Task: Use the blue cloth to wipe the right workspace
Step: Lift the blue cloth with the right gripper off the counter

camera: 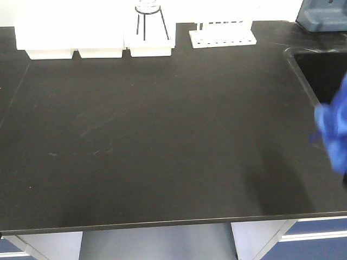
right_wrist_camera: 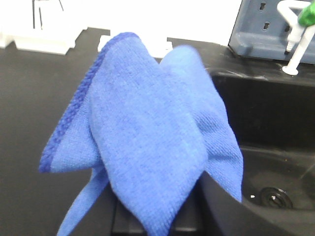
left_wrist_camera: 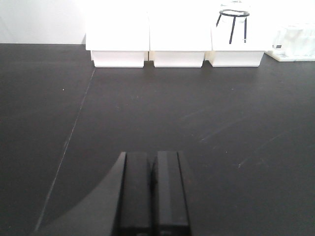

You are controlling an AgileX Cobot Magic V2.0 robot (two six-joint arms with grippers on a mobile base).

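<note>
Right wrist view: right tool (right_wrist_camera: 155, 223) clenches blue cloth (right_wrist_camera: 147, 137) — left tool (left_wrist_camera: 153, 196) closed tight.

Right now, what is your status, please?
Left gripper shut, empty, over benchtop. Right gripper shut on blue cloth, at sink edge. White trays, tube rack stand at far edge.

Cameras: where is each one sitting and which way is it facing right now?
Front: high, looking down the black benchtop toward the white trays; blue cloth at right edge.
Left wrist: low over the bench, facing those trays; left gripper shut at bottom.
Right wrist: beside the sink basin; cloth hides the jaws.
Shared: front and left wrist see the trays.
</note>
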